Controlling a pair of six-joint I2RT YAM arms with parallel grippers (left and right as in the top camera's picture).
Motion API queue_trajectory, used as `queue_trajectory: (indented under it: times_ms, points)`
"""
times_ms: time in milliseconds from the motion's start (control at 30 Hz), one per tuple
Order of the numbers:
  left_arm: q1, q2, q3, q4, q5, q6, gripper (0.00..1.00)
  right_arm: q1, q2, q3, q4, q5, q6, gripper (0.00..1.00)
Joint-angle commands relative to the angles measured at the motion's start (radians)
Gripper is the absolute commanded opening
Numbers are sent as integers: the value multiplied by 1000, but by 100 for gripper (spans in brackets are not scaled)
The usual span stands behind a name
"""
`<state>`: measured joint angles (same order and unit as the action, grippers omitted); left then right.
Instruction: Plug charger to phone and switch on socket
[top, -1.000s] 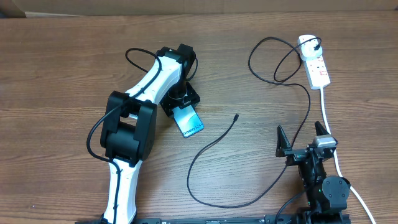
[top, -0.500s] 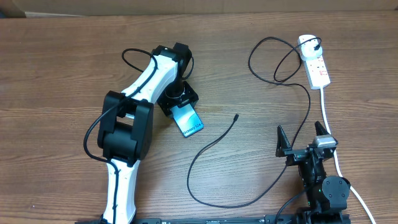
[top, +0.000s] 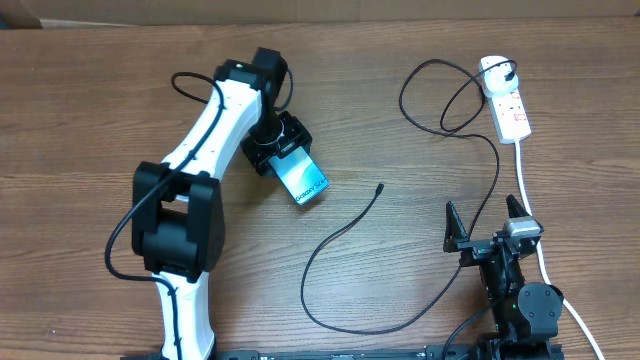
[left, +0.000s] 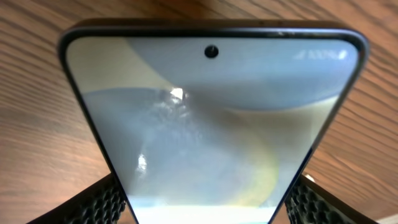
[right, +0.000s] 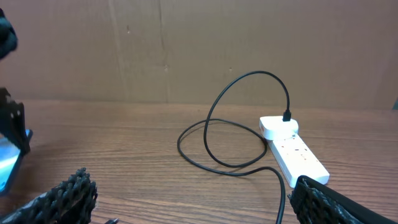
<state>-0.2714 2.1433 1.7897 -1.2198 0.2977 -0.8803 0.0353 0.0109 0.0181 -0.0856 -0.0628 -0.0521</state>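
Note:
My left gripper (top: 285, 158) is shut on the phone (top: 306, 181), whose cyan screen faces up left of the table's middle. In the left wrist view the phone (left: 211, 124) fills the frame, its sides against both black fingers (left: 102, 202). The charger's black cable (top: 335, 240) loops across the table; its small tip (top: 380, 187) lies free to the right of the phone. Its plug (top: 512, 72) sits in the white socket (top: 508, 105) at the far right. My right gripper (top: 485, 225) stands open near the front edge, empty, with the socket (right: 295, 152) ahead of it.
The socket's thick white lead (top: 525, 185) runs down the right side, past my right arm. A brown cardboard wall (right: 199, 50) closes the table's far side. Cable loops (top: 440, 100) lie left of the socket.
My left arm has swung its elbow to the left. The phone in its grip has shifted slightly toward the far side. The right arm and the cable have not moved.

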Motion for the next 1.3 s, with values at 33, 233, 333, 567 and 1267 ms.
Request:
queue_trajectory:
  times_ms: [33, 233, 333, 567, 1267]
  points:
    - [30, -63, 27, -2, 159, 24, 76, 7, -8, -10, 5, 10, -2, 100]
    - [71, -63, 26, -2, 288, 32, 77, 7, -8, -10, 5, 10, -2, 100]
    - [77, -63, 26, -3, 274, 50, 76, 7, -8, -10, 5, 10, -2, 100]
    - [69, -63, 26, -6, 85, 51, 77, 7, -8, -10, 5, 10, -2, 100]
    - [-194, -3, 25, 80, -537, -492, 100, 7, -8, -10, 5, 10, -2, 100]
